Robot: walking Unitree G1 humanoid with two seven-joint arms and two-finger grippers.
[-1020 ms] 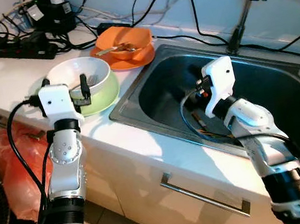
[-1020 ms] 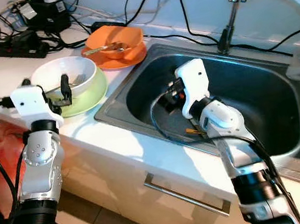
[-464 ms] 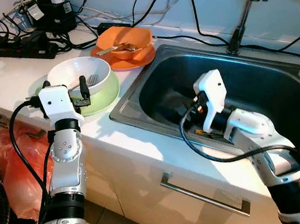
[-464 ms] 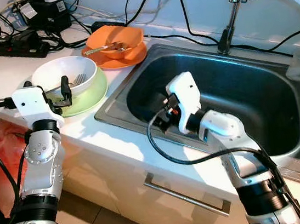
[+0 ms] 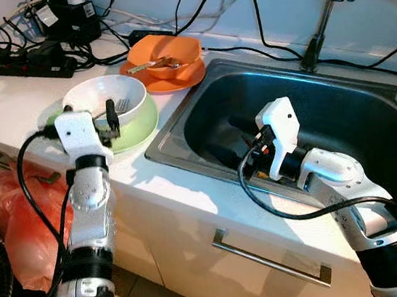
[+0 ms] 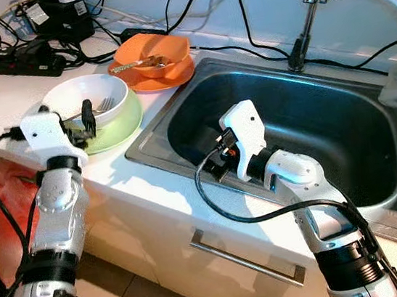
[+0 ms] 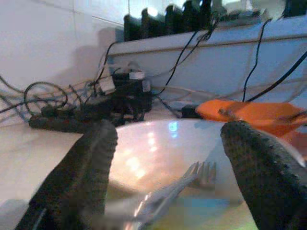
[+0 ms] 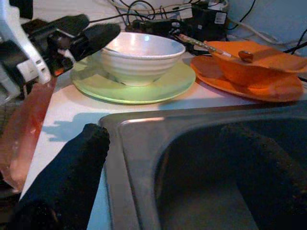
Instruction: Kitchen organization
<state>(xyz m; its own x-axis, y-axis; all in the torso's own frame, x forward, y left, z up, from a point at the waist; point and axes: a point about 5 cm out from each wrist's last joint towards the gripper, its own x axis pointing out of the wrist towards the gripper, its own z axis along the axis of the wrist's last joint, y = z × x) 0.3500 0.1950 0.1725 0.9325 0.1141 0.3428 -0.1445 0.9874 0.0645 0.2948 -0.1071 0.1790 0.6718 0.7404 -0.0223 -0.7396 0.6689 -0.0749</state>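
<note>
While no writing reads, left claw (image 7: 168, 191) spread at white bowl (image 5: 104, 98), right claw (image 8: 177, 177) spread above sink (image 5: 354, 109)

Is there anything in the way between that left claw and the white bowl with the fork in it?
Nothing visible. The left gripper is open right at the white bowl, its fingers on either side of the near rim. The fork lies inside the bowl, between the fingers. The bowl sits on a green plate.
</note>
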